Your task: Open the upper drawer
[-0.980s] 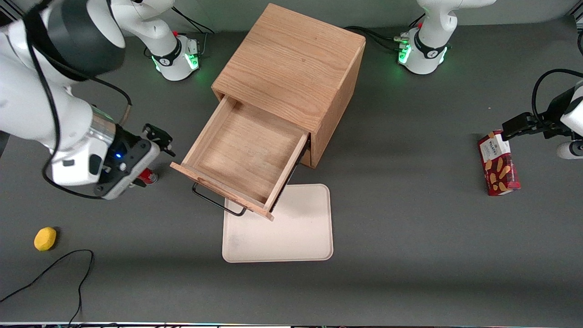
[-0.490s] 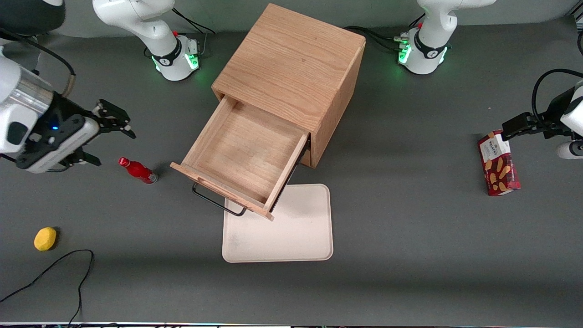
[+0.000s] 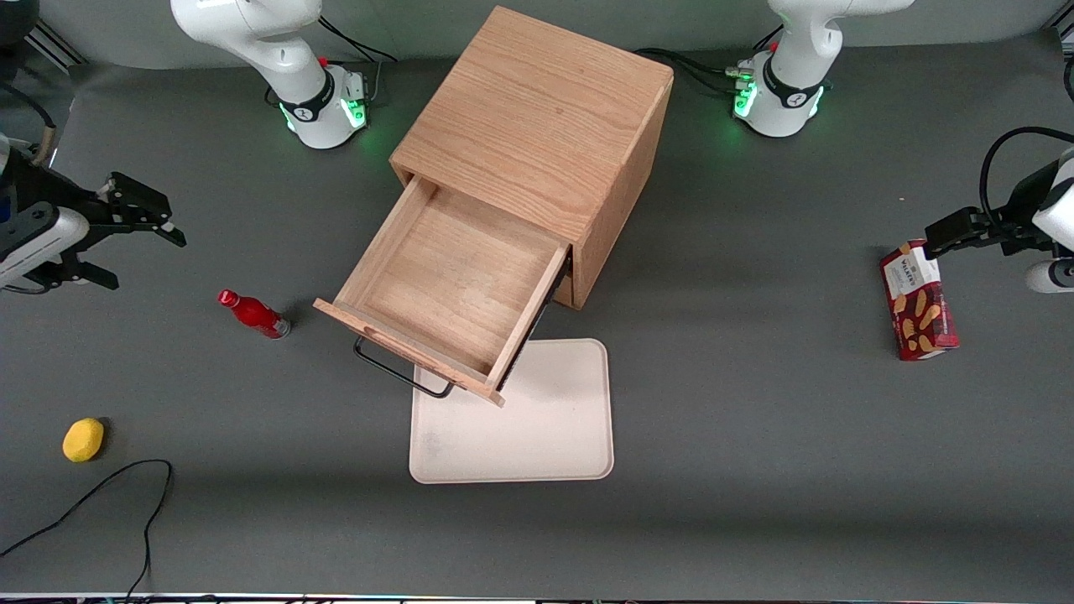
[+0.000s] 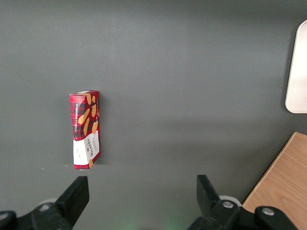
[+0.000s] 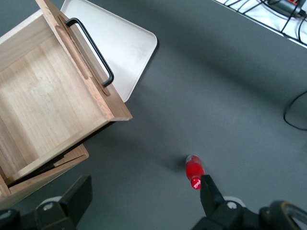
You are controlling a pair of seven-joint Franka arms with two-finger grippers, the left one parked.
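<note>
The upper drawer [image 3: 449, 294], a stiff, light wooden box best pulled by its wire handle [image 3: 401, 374], stood open at frame centre; the gripper [image 3: 138, 243], spread wide and empty, hung at far left.

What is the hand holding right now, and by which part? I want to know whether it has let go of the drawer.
Nothing. The hand is open and empty, toward the working arm's end of the table, apart from the upper drawer and its black handle.
</note>
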